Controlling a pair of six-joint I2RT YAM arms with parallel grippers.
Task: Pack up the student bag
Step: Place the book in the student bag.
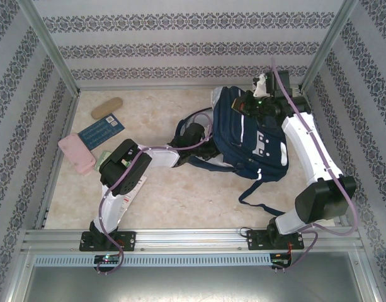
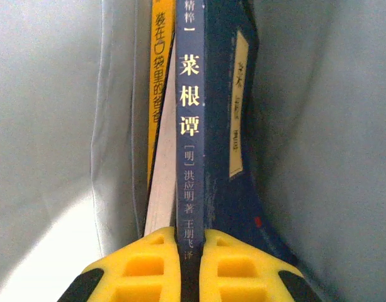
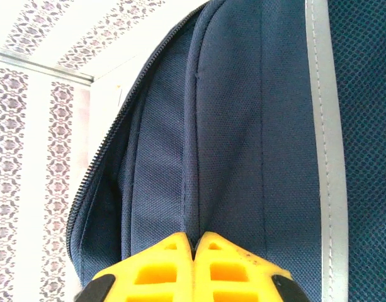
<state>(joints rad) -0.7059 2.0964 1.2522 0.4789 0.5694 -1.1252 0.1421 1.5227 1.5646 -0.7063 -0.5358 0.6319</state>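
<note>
My left gripper (image 2: 191, 236) was almost closed. Its yellow fingers (image 2: 160, 255) were clamped on the lower spine of a dark blue book (image 2: 189, 126) with white Chinese lettering. The book stood on edge inside the student bag (image 1: 246, 135), with its pale page block showing just left of the spine. A yellow-spined book (image 2: 156, 69) stood just beside it on that side; I could not tell whether the two touched. The bag's pale lining (image 2: 54, 126) rose on both sides of them.

My right gripper (image 3: 194, 238) was pinched fully together on a fold of the bag's navy fabric, and a seam ran up from between the fingertips. To the left of that fold curved the zip (image 3: 95, 170). To the right ran a grey-white reflective stripe (image 3: 320, 126), with a darker mesh panel (image 3: 369, 126) past it. The patterned wall (image 3: 29, 157) showed behind the bag.

From above, the bag lay on the far right part of the table (image 1: 180, 195), its top end near the back right corner where my right gripper held it. My left arm (image 1: 126, 167) reached across from the left into its open side. A dark strap (image 1: 255, 189) trailed from the bag toward the near edge.

Well apart from the bag, at the far left, lay a tan oblong case (image 1: 106, 107), a blue booklet (image 1: 101, 131) lying flat, and a pink case (image 1: 77, 153) just beside the booklet. A green item (image 1: 103, 157) was partly hidden under my left arm, and I could not tell what it was.
</note>
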